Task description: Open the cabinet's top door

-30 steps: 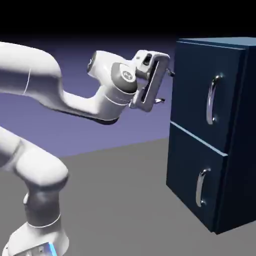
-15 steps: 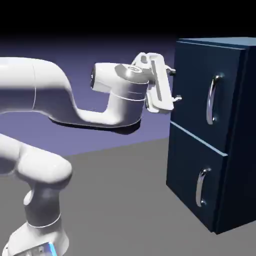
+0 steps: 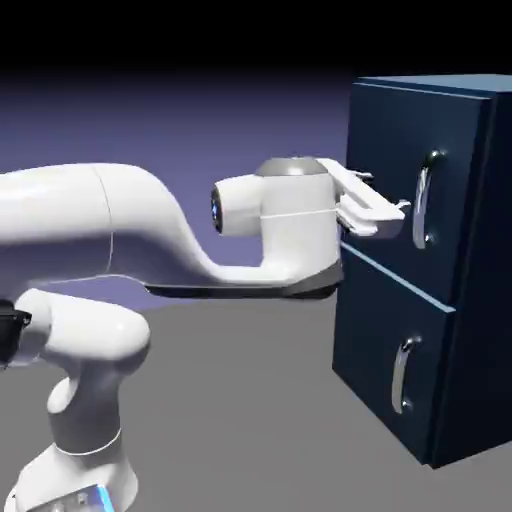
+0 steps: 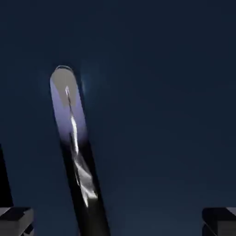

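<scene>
**Claw lined up on top door handle, grasp not yet made**

The gripper [image 3: 392, 212] points at the cabinet [image 3: 455, 300], its fingertips just short of the handle [image 3: 424, 200] on the top door [image 3: 395, 175]. The door sits flush and closed. The fingers stand well apart: in the hand view the finger tips [image 4: 16, 219] show at the two bottom corners, with open panel between them.

In that view the handle [image 4: 73, 152] runs as a slanted silver bar, offset toward the left fingertip rather than centred in the gap, and leaning off the claw's axis. No contact is evident.

Judgement: the step in hand is the approach to grasp. To do it well, shift the claw sideways until the bar sits midway between the fingers, roll the wrist to square them across it, then advance and close. Closing off-centre risks one finger striking the bar or slipping off its curve.

The lower handle [image 3: 402, 374] lies well below the claw.
</scene>
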Controlling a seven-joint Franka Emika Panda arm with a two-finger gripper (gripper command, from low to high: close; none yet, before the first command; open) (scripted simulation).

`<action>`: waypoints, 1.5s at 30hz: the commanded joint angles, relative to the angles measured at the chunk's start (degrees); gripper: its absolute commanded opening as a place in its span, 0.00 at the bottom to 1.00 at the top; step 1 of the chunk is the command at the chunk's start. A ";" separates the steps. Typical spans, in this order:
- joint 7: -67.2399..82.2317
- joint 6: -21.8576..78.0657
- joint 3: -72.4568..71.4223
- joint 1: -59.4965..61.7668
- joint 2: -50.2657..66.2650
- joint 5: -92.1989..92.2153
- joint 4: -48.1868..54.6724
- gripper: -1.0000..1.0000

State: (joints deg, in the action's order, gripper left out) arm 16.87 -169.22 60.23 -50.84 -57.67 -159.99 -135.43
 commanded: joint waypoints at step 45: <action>9.59 45.27 -57.13 33.83 -2.01 56.61 -29.52 0.00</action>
State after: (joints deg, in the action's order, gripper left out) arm 26.50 -123.89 3.10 -17.01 -59.69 -103.37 -164.94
